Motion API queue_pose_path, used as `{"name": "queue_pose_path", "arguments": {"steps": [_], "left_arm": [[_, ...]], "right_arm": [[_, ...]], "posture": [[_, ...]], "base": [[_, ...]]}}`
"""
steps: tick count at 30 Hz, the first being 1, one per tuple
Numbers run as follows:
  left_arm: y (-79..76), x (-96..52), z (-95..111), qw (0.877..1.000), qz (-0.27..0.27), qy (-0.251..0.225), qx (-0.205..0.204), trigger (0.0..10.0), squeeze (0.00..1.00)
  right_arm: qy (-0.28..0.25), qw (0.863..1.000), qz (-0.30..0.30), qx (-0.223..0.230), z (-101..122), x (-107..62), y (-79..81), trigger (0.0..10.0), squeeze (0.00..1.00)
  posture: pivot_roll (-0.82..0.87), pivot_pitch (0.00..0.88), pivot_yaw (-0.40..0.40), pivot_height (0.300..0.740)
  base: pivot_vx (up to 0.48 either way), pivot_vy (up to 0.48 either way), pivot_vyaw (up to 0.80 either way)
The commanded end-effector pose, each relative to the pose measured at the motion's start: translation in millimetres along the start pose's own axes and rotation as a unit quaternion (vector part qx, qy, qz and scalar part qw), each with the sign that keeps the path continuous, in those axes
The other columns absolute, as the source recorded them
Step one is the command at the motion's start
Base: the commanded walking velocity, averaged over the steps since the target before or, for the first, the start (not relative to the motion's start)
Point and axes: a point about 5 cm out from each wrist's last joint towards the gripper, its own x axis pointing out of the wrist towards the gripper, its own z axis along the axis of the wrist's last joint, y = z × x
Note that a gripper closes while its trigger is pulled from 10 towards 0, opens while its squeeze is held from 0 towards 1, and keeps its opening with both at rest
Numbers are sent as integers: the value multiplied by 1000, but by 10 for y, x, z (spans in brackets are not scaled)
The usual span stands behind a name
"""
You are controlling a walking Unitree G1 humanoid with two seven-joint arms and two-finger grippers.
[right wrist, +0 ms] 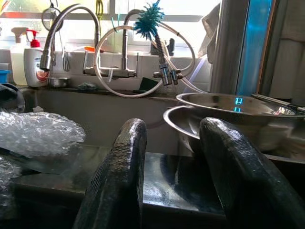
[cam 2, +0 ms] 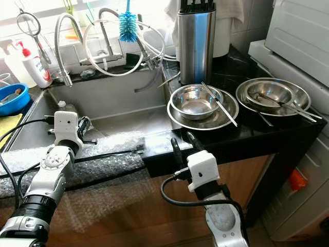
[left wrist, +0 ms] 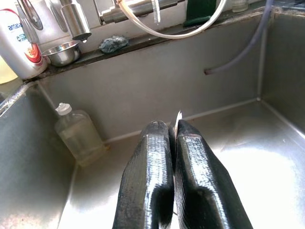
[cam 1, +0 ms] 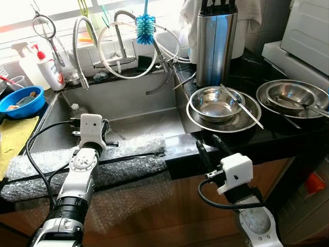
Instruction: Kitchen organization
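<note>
Evidently the tidying is at an early, reaching stage: the right pincer (cam 1: 209,145) hangs just below and in front of the black worktop (cam 1: 288,135) edge with its two fingers spread and nothing between them, aimed up at the stacked steel bowls (cam 1: 215,103), which seem the likeliest thing to be sorted next. That stack sits on the worktop just right of the sink (cam 1: 128,110), in front of the tall steel knife block (cam 1: 216,43), with a pair of chopsticks (cam 1: 241,105) laid across its rim. Their long axis runs on a diagonal, the far ends toward the knife block and the near ends out over the front right rim, toward the robot. A second set of bowls (cam 1: 293,96) with utensils in it stands further right, apart from the first. The left pincer (left wrist: 174,138) hovers over the sink basin, fingers pressed together; a thin pale sliver shows at the tips, but what it is I cannot tell. Bubble wrap (cam 1: 82,162) pads the front rim of the sink beneath that arm. As I judge it, the next move calls for the right arm to rise above the worktop edge and come in along the chopsticks' near ends, or else pinch the bowl rim, without knocking the loose sticks off.
</note>
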Motion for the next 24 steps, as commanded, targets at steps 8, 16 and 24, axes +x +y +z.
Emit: {"name": "queue_pose_path", "arguments": {"steps": [8, 16, 24], "left_arm": [[-42, -9, -130, 999, -13, 33, 5, 10000, 1000], [-43, -3, -134, 999, -15, 31, 2, 10000, 1000], [99, 49, 179, 998, 5, -43, -42, 10000, 0]], "right_arm": [[-4, 1000, 2, 0, -4, 17, 47, 10000, 0], [-5, 1000, 0, 0, -11, 24, 53, 10000, 0], [-6, 1000, -1, 2, -12, 42, 65, 10000, 0]], "posture": [[-140, 0, 158, 740], [-138, 0, 158, 740], [-134, 0, 160, 740]], "base": [[0, 0, 0], [0, 0, 0], [0, 0, 0]]}}
